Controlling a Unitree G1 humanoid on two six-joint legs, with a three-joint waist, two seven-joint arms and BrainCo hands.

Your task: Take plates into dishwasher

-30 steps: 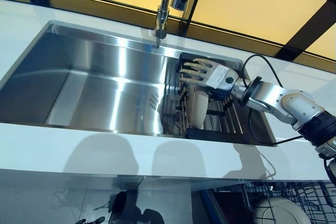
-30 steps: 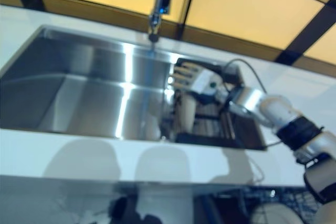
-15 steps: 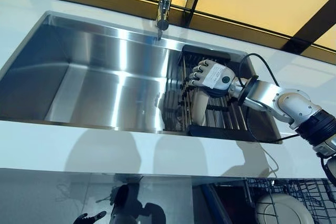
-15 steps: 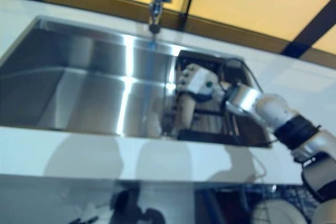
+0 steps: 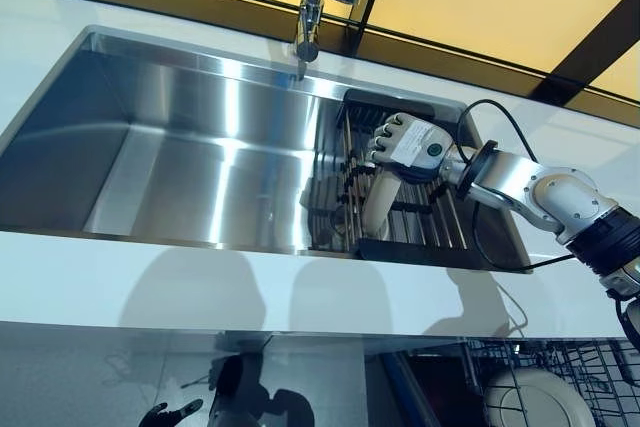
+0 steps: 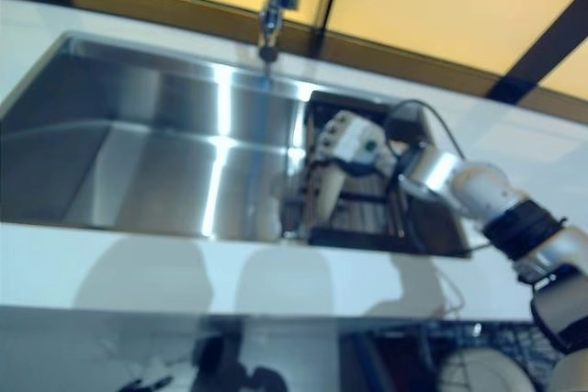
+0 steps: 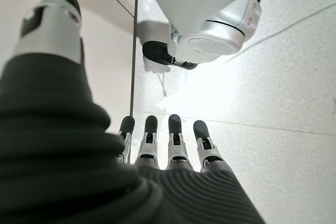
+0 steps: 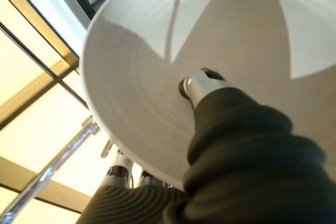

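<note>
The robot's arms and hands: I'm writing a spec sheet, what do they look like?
Silver-grey jointed arms. The right hand has a pale back panel with a teal round mark, a black cable looping behind the wrist. The left hand has silver fingers with dark tips and a dark ribbed cover.

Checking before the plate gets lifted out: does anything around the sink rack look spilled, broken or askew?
Nothing stands out. The plate stands on edge in the dark rack at the sink's right end, the right hand closed on its rim; no spill or damage shows. Another plate sits in the dishwasher rack below.

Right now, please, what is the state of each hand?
Left hand: open, fingers straight, holding nothing.
Right hand: shut on the round white ceramic plate standing in the sink rack.
</note>
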